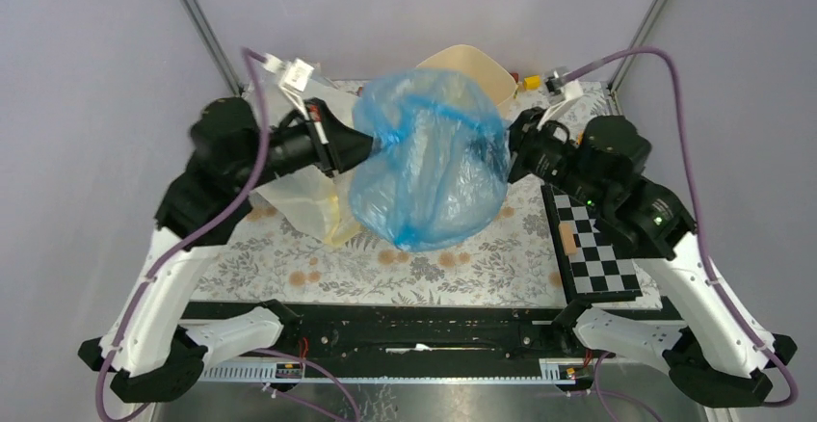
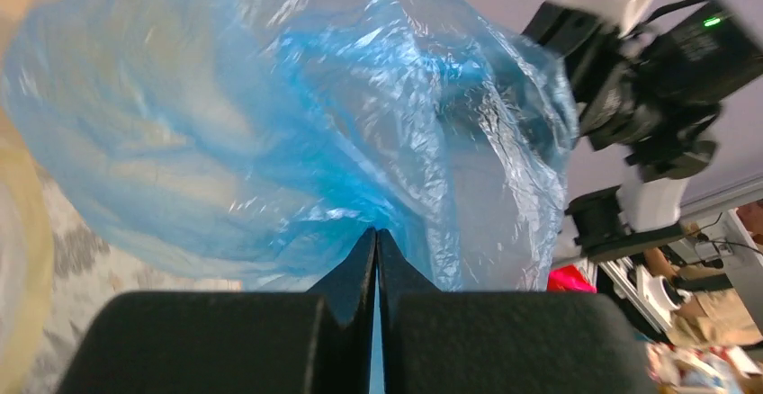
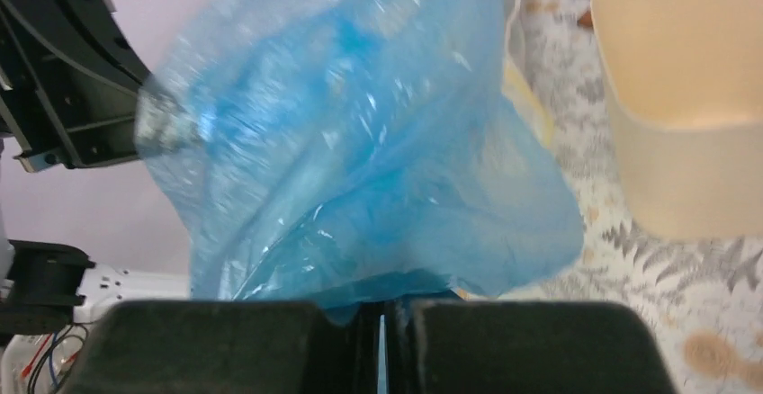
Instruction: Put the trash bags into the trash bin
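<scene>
The left gripper has its jaws pressed together, pinching a fold at the left edge of the light-blue trash bag. The right gripper has its jaws pressed together too, pinching the bag's right edge. Between them the bag hangs puffed out above the floral-patterned bench, outside the trash bin. The bin stands just behind it at the far side, partly hidden. A larger clear and pale-yellow bag lies beneath the left arm, and a checkerboard lies beneath the right.

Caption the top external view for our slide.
The left gripper and right gripper hold the blue trash bag between them, trash bin behind.
</scene>
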`<move>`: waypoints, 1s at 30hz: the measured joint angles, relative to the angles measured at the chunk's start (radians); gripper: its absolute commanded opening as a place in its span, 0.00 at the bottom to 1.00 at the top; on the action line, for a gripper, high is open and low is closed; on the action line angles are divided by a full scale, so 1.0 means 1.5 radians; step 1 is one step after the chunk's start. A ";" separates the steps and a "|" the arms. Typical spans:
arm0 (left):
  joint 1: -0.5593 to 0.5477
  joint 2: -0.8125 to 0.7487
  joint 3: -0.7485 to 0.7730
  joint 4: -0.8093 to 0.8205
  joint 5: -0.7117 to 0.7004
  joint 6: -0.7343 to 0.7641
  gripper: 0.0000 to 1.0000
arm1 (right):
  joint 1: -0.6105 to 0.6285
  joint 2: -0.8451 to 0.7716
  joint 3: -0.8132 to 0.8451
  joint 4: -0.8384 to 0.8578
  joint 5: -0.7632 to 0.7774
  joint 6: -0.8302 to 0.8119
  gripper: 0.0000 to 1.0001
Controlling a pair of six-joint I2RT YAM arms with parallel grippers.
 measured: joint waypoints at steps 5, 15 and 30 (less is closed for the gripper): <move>0.000 -0.029 0.035 0.039 -0.023 0.022 0.00 | 0.000 -0.029 0.008 0.017 0.023 -0.028 0.00; -0.033 0.035 -0.511 0.125 -0.014 -0.024 0.00 | 0.000 -0.073 -0.420 0.022 -0.040 -0.003 0.00; -0.016 0.009 -0.143 0.138 0.201 -0.043 0.00 | 0.001 -0.077 -0.074 0.037 -0.216 -0.028 0.00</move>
